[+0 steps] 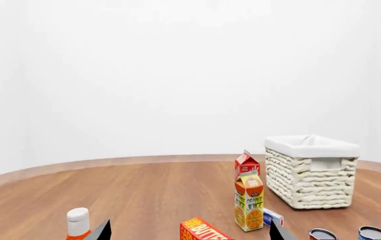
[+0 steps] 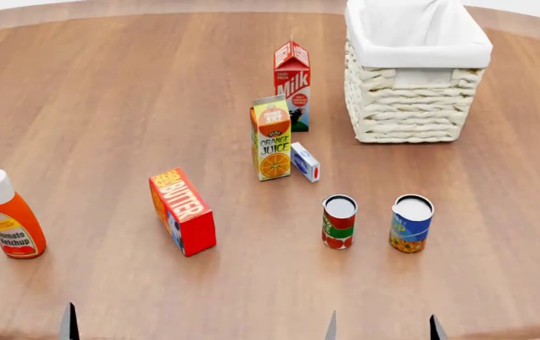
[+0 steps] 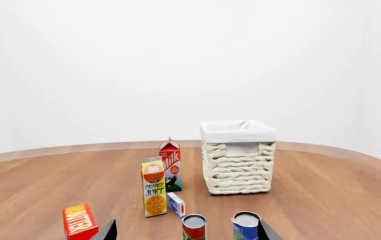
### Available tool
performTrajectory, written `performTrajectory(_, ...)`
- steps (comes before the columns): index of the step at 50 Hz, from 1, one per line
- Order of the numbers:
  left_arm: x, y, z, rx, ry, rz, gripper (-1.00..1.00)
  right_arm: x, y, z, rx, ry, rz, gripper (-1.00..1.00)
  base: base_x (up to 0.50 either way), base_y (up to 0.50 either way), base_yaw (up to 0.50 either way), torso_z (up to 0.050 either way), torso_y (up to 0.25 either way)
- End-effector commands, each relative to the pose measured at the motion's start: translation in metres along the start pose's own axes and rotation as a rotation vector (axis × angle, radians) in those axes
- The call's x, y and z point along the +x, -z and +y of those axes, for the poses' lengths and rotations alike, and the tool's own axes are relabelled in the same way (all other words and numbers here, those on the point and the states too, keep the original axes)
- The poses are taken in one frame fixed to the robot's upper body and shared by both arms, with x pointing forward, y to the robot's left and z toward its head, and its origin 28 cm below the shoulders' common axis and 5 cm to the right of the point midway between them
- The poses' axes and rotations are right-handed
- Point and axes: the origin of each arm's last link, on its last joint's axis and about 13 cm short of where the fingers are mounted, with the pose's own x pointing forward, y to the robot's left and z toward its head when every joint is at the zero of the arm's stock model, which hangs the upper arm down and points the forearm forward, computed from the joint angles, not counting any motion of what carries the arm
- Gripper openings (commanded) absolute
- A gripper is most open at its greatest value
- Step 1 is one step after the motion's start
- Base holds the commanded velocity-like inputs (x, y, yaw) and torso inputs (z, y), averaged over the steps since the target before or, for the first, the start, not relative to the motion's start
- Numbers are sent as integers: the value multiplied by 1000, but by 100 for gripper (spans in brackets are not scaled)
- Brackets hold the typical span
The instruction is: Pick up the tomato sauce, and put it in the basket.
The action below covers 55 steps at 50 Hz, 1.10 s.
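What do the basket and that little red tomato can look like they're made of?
The basket looks like cream woven wicker, going by its braided rows, with a white cloth lining folded over the rim. The tomato sauce seems a metal can: dull silver-grey top, printed red label.

Simulated test scene, no real room: blank white backdrop all round, one round wooden table (image 2: 109, 92), groceries laid out like props — milk carton (image 2: 292, 83), butter box (image 2: 182, 211), wicker basket (image 2: 412, 106).

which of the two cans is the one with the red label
The tomato sauce, the left can of the pair in the head view, nearer the butter box. Its label is red with a green band; the other can is blue and yellow.
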Motion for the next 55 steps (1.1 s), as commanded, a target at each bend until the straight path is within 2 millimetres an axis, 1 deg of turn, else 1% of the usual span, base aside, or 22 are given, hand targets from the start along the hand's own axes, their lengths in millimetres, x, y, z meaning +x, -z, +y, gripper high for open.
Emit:
performTrajectory(1, -16, -32, -1, -7, 15, -104, 100, -15, -32, 0, 27, 9, -104, 100, 0, 0, 0, 0, 0)
performTrajectory(6, -16, -30, -2, -2, 19, -98, 100, -14, -30, 0, 35, 3, -90, 100, 148, 0, 0, 0, 0)
performTrajectory(55, -15, -31, -1, 24, -4, -98, 100, -14, -28, 0, 30, -6, -65, 100, 500, 0, 0, 0, 0)
